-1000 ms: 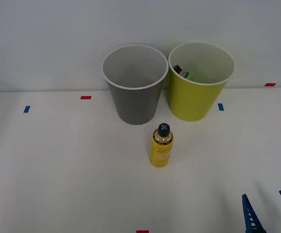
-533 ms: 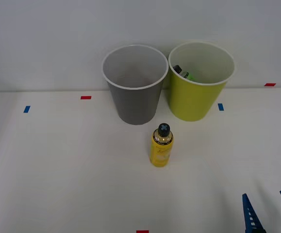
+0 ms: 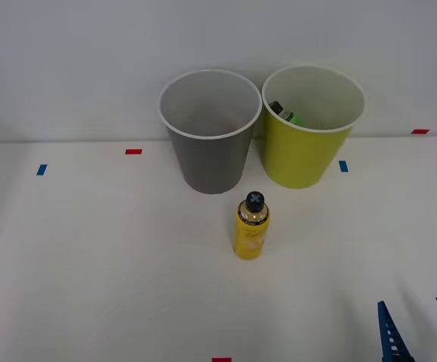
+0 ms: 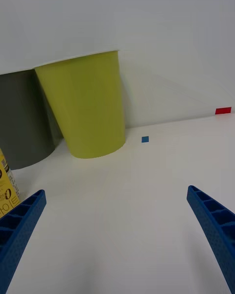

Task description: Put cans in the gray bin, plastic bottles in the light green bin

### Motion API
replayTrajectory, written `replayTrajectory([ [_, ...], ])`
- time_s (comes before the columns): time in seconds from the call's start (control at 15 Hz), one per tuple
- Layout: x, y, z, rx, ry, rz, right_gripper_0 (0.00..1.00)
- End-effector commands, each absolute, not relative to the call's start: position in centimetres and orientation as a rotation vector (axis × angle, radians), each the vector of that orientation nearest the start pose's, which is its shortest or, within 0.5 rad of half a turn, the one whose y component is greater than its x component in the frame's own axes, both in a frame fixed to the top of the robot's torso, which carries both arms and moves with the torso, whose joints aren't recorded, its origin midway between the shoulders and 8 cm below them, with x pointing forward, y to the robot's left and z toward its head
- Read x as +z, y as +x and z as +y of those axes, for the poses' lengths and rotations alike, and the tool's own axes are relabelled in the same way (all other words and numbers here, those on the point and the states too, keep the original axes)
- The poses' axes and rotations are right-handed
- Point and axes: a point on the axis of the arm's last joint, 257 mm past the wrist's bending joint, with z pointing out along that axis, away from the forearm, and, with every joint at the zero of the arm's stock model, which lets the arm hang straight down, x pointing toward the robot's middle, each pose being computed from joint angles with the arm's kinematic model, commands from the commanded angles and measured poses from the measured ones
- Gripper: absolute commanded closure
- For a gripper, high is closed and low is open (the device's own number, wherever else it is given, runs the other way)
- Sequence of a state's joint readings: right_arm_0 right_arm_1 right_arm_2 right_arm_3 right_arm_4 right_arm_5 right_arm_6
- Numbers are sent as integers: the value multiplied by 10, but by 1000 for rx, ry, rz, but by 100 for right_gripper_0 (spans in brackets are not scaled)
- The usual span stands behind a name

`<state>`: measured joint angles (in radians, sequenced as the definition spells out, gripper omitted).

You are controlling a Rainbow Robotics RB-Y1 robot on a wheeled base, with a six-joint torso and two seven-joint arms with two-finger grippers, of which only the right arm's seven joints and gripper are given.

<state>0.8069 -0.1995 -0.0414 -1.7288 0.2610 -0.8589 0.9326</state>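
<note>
A small yellow plastic bottle [image 3: 251,228] with a black cap stands upright on the white table, just in front of the gray bin [image 3: 209,158]. The light green bin [image 3: 305,151] stands to the gray bin's right, and a dark-capped bottle with a green label [image 3: 283,113] leans inside it. My right gripper [image 3: 418,330] is open at the table's near right corner, well to the right of the yellow bottle and holding nothing. In the wrist view the blue fingers [image 4: 19,225] frame the light green bin [image 4: 88,108], with the gray bin [image 4: 22,122] and the yellow bottle's edge [image 4: 7,188] beside it. No can is in view.
The white table [image 3: 90,256] reaches back to a white wall right behind the bins. Small red tape marks [image 3: 133,151] and blue tape marks [image 3: 343,166] dot its surface.
</note>
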Motion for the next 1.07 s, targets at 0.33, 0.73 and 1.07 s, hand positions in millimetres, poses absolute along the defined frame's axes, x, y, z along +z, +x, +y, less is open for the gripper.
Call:
replayTrajectory([
  [0.33,-255,260,-299,217,25,1407,0],
  [0.73,-255,260,-299,217,25,1407,0],
  [1.07,-255,260,-299,217,25,1407,0],
])
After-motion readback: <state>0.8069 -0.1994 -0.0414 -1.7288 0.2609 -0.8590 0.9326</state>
